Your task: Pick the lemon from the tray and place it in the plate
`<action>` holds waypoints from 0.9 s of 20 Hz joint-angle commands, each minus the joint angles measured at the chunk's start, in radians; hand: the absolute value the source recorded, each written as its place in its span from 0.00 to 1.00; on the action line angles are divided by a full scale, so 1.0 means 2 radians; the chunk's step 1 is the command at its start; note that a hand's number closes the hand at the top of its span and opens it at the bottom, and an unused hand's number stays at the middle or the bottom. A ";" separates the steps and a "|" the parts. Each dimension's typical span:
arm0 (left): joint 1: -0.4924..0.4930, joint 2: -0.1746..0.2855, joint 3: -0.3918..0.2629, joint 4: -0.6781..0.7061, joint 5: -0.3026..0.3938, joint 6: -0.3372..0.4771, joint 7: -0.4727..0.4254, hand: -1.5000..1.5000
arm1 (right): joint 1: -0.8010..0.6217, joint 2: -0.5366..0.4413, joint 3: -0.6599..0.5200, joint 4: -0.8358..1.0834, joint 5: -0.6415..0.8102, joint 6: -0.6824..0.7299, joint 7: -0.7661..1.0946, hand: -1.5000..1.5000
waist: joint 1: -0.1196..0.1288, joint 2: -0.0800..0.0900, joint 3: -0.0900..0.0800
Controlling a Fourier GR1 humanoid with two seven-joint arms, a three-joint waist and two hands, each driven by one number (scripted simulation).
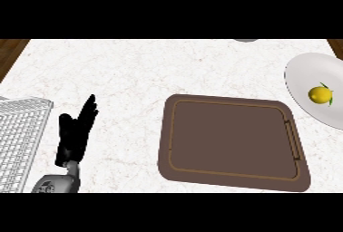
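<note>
Rack (20, 136) at far left. Left hand (75, 130) just beside it, fingers straight and open, holding nothing, resting. Tray (234, 142) mid-counter, no lemon on it. Plate (301, 77) at right edge; lemon (320, 94) already lies on it, so task looks done. Right hand not seen. Lemon likely light, firm, rolls easily; grasp round its middle.

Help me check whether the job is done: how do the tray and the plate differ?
The tray is dark brown and rectangular with rounded corners; the plate is white and round. The tray carries nothing; the plate holds the lemon. The tray shows whole, mid-counter; the plate is cut by the view's right edge. Both lie flat on the pale counter.
</note>
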 commanded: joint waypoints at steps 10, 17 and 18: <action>0.007 -0.004 0.003 0.019 -0.001 -0.005 -0.026 0.50 | 0.000 0.006 0.010 -0.003 0.007 -0.045 0.008 0.00 | 0.003 0.001 0.000; -0.022 -0.010 -0.003 0.013 -0.009 0.003 0.011 0.50 | 0.027 0.001 0.012 0.003 0.012 -0.074 -0.003 0.00 | 0.003 0.003 0.001; -0.016 -0.013 -0.003 -0.001 -0.002 0.001 0.017 0.50 | 0.012 0.012 0.018 0.001 0.017 -0.087 0.010 0.00 | 0.007 0.002 0.000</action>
